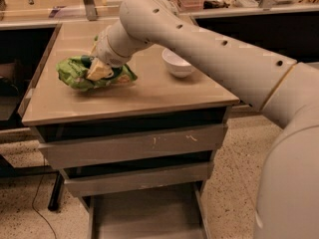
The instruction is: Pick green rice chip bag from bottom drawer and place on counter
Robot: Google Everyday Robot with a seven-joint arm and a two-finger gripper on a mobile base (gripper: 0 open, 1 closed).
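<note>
The green rice chip bag is a crinkly light-green bag held over the left part of the beige counter. It sits at or just above the surface; I cannot tell if it touches. My gripper reaches in from the right on a long white arm and is shut on the bag's middle. The bottom drawer is pulled open below the two grey drawer fronts, and its grey floor shows nothing in it.
A white bowl stands on the counter right of the gripper. Dark recessed bays flank the counter at left and back right. A cluttered shelf runs along the back. A black cable lies on the speckled floor at lower left.
</note>
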